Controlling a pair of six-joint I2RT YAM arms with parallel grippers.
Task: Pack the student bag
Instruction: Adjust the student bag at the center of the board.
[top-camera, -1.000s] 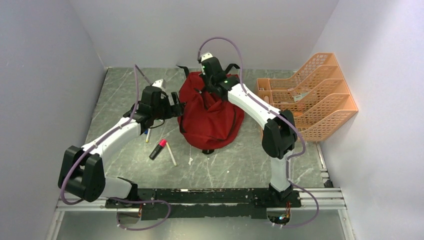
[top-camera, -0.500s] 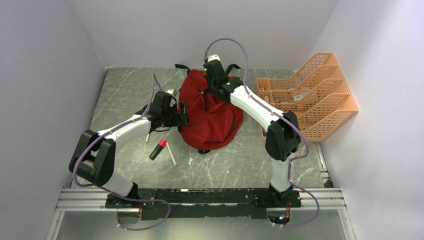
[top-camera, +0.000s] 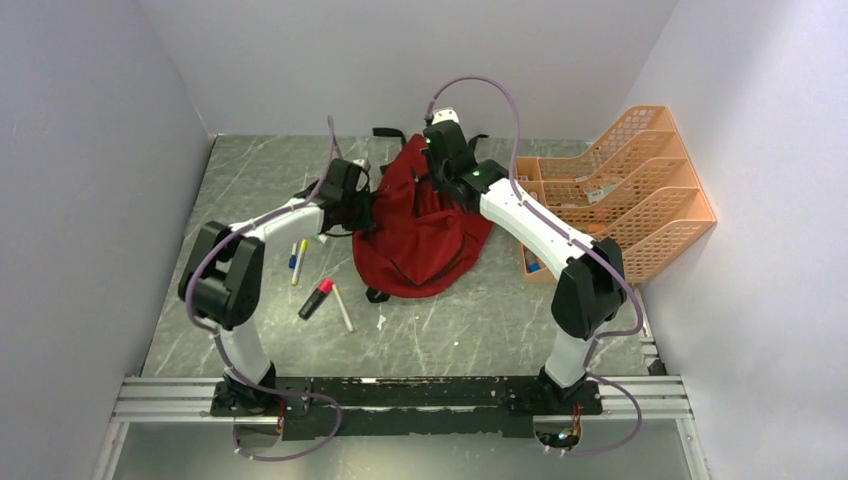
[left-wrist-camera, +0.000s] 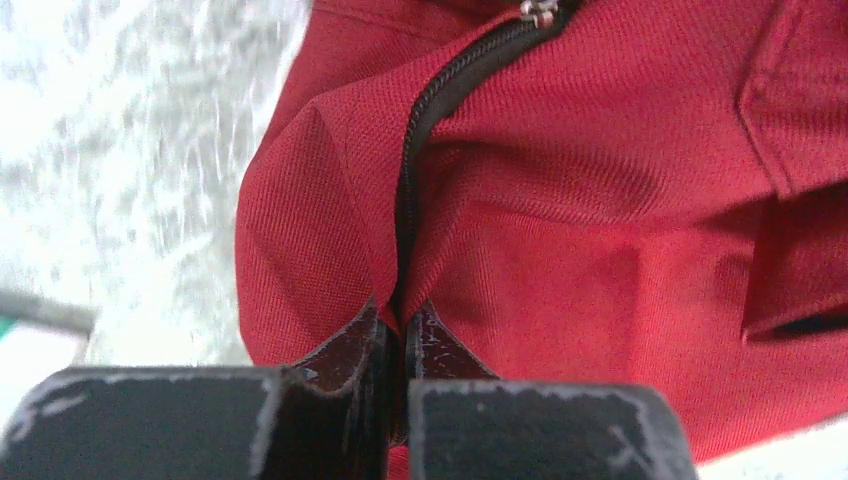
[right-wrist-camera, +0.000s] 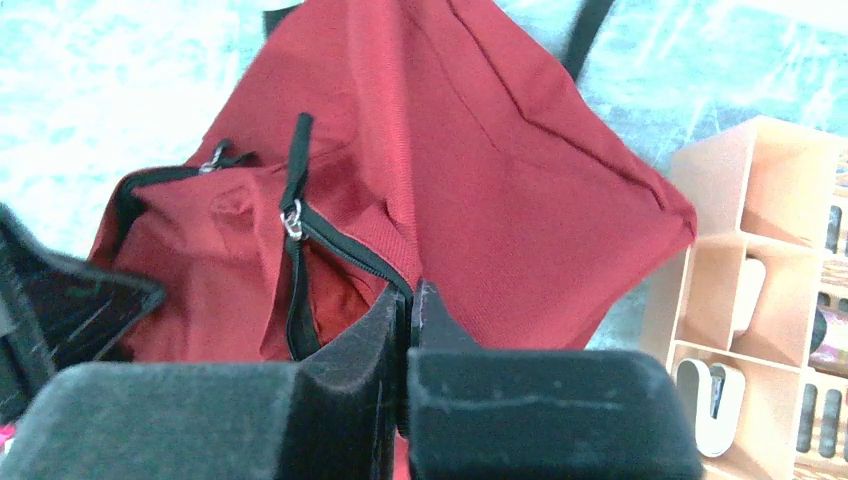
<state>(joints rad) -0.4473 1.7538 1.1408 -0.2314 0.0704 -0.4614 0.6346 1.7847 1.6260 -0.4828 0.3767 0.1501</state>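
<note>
The student bag (top-camera: 420, 240), a dark red fabric backpack with black zippers, lies in the middle of the table. My left gripper (top-camera: 366, 207) is at its left side and shut on the bag's edge by the zipper (left-wrist-camera: 398, 310). My right gripper (top-camera: 440, 172) is at the bag's upper right and shut on the zipper edge (right-wrist-camera: 408, 296). The bag (left-wrist-camera: 560, 200) fills most of the left wrist view. In the right wrist view the bag (right-wrist-camera: 480, 180) gapes a little between the two grips, with a zipper pull (right-wrist-camera: 292, 222) hanging at the opening.
Pens and markers (top-camera: 318, 296) lie on the table left of the bag. An orange mesh file organizer (top-camera: 620, 195) with small items in its compartments stands at the right, close to the right arm's elbow. Grey walls close in the table.
My left gripper moved right and back to the bag's left edge and shut on it. The right gripper shifted slightly right with the fabric, stretching the bag's top.
</note>
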